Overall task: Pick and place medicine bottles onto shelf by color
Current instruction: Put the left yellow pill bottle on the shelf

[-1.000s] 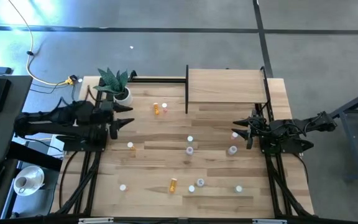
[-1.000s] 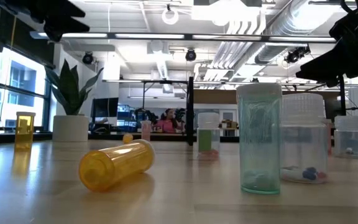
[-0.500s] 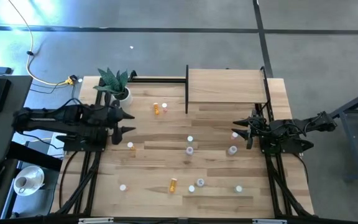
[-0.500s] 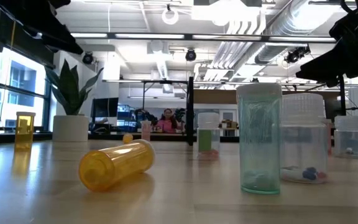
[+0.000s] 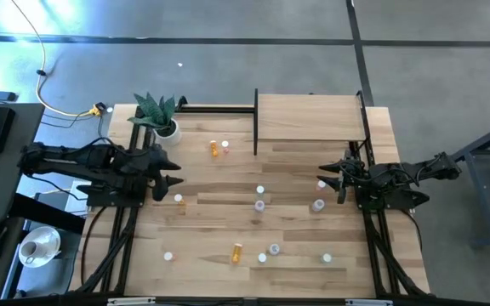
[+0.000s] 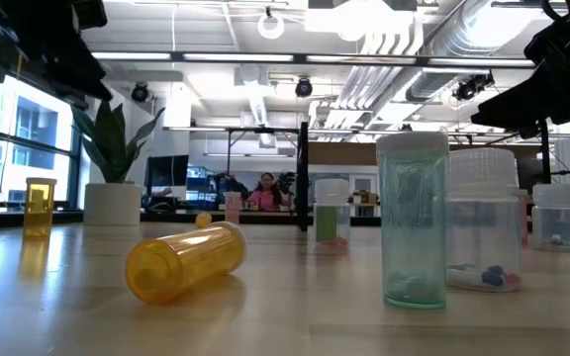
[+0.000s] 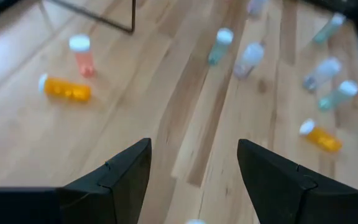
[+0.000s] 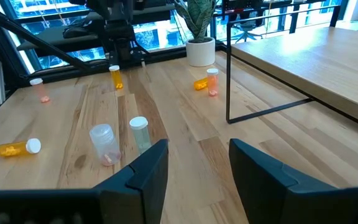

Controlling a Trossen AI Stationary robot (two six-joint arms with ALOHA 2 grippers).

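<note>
High view: the left gripper has swung down and forward from beside the plant pot over the last second, and its open fingers now sit above the table just short of a small white-capped bottle. The jaws are spread and hold nothing. I read this as the approach to a first pick. The shelf, on the far side of the table from the pot, carries no bottles, so sorting looks barely begun. The right gripper has not moved; it waits near the shelf's front post, part open and empty, with a bottle just beside its tips.

Low view: the left arm's dark bulk has come lower from the picture's upper corner, above the plant pot. A yellow bottle lies on its side nearest the camera; a teal bottle stands upright further from the pot.

Left wrist view: fingers wide apart, bare wood between them. An orange bottle lies beside a pink one, well beyond the tips.

Right wrist view: fingers apart, nothing pinched. Two upright bottles stand just ahead, on the near side of the plant pot.
</note>
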